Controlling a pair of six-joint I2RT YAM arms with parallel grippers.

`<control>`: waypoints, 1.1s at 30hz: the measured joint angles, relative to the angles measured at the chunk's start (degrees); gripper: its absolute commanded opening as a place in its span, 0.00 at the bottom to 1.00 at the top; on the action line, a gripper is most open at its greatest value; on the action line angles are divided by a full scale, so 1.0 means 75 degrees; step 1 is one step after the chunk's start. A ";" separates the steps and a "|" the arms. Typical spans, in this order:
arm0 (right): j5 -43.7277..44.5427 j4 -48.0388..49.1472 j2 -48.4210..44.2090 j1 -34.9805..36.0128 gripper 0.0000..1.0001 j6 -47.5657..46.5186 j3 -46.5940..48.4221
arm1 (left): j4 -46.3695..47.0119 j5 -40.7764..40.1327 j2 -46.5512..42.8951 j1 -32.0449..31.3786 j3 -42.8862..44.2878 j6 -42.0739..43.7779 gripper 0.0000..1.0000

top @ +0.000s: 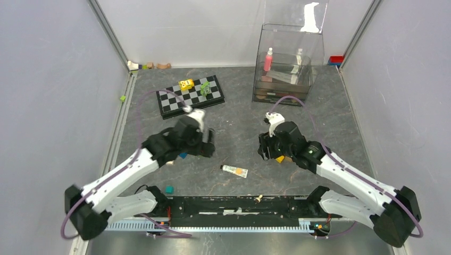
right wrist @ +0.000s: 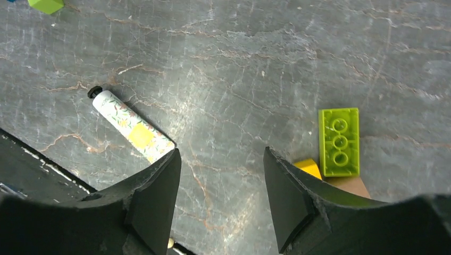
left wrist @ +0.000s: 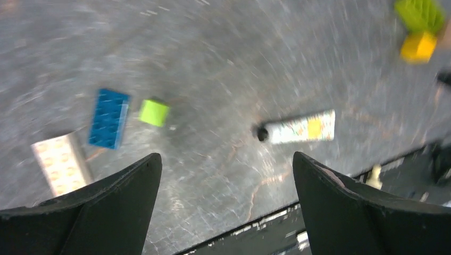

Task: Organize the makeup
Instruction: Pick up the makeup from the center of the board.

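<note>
The cream tube (top: pixel 234 170) lies flat on the surface (top: pixel 239 119) near the front edge, between the two arms. Its long axis runs left to right, with the small black cap at the left end. It sits nearer than both the left end effector (top: pixel 208 144) and the right end effector (top: pixel 264 149), about equally close to each by my eye; the left is spread wide, the right only part open, and both are empty. It's slim, with a flowery print and a yellow patch mid-body.
</note>
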 measured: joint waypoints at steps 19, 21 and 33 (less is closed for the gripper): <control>0.0055 -0.1781 -0.1737 -0.0003 0.70 0.0204 0.0635 | 0.1326 0.2975 0.2716 -0.1641 0.0187 0.5767 0.97; 0.0061 -0.1900 -0.1912 -0.0003 0.71 0.0189 0.0632 | 0.1326 0.3136 0.3013 -0.1708 0.0131 0.6199 0.96; -0.0055 -0.2090 -0.2448 -0.0003 0.71 0.0117 0.0612 | 0.1594 0.2838 0.4517 -0.2092 0.0047 0.7606 0.92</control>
